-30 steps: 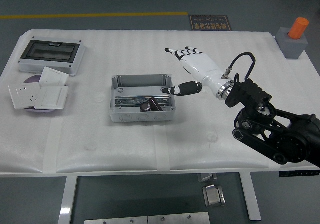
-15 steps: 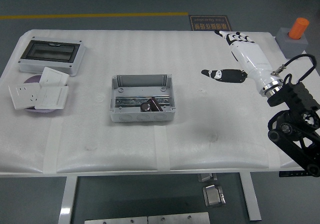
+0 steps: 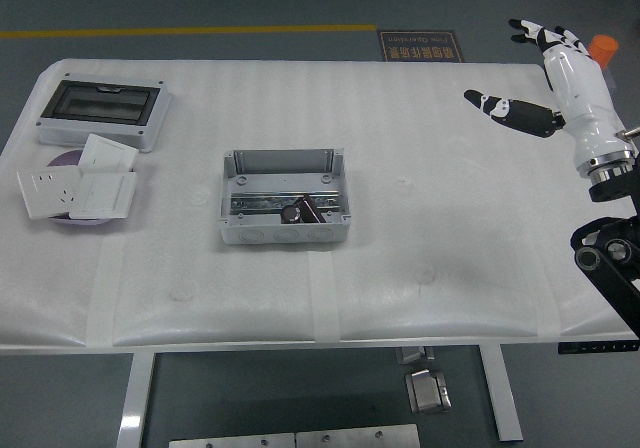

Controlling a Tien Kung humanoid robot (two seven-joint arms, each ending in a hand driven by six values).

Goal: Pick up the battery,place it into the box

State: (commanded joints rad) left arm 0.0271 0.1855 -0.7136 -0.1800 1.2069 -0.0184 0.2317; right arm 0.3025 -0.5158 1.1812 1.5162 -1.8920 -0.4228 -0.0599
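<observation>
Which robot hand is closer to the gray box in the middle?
Right. The right hand is open, up at the table's far right corner, well away from the box. The left hand isn't in view.

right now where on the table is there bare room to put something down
Bare: the stretch between the box and the open right hand, and the front strip along the table edge. Crowded: far-left corner with the enclosure and switch plates.

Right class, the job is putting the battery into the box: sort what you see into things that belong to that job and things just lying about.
Belongs to the job:
- battery, already lying in the box
- box, open, mid-table
- right hand, open, raised at the table's far right

Just lying about:
- lidded case, far left
- wall sockets stacked on a purple disc
- orange button on grey base
</observation>
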